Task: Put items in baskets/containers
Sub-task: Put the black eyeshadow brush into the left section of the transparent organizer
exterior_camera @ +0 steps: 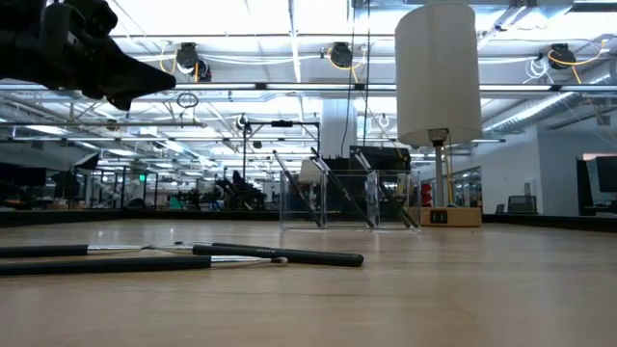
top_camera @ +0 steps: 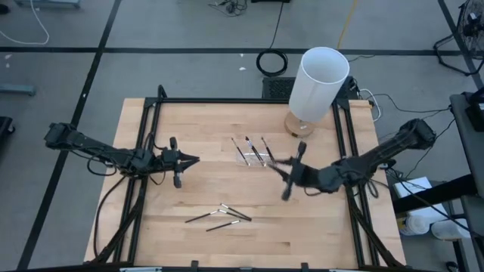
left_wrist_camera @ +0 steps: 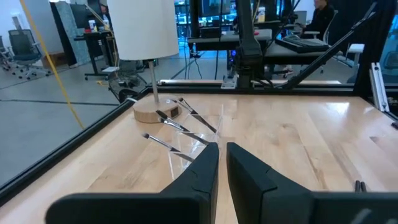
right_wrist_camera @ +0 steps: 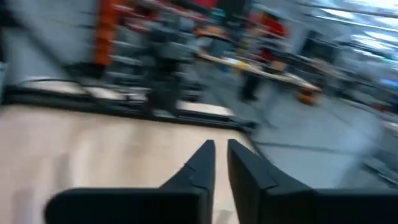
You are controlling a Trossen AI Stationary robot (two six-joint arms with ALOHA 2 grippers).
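Note:
Three thin dark sticks (top_camera: 253, 149) stand slanted in the clear tray (left_wrist_camera: 186, 149), their upper ends leaning on its rim (exterior_camera: 371, 173). Four more sticks (top_camera: 221, 215) lie flat on the wood nearer the front edge, and the low view shows them close up (exterior_camera: 280, 256). My left gripper (top_camera: 195, 160) hovers left of the tray, level and pointing at it, shut and with nothing in it (left_wrist_camera: 222, 163). Just right of the tray, my right gripper (top_camera: 274, 164) is raised above the table, blurred, its fingers together on nothing (right_wrist_camera: 221, 155).
A tall white cylinder (top_camera: 318, 83) on a round wooden base (left_wrist_camera: 152, 112) stands at the far right, just behind the tray. Black frame rails (top_camera: 147, 151) run along the table's left and right sides. Bare wood lies between the tray and the loose sticks.

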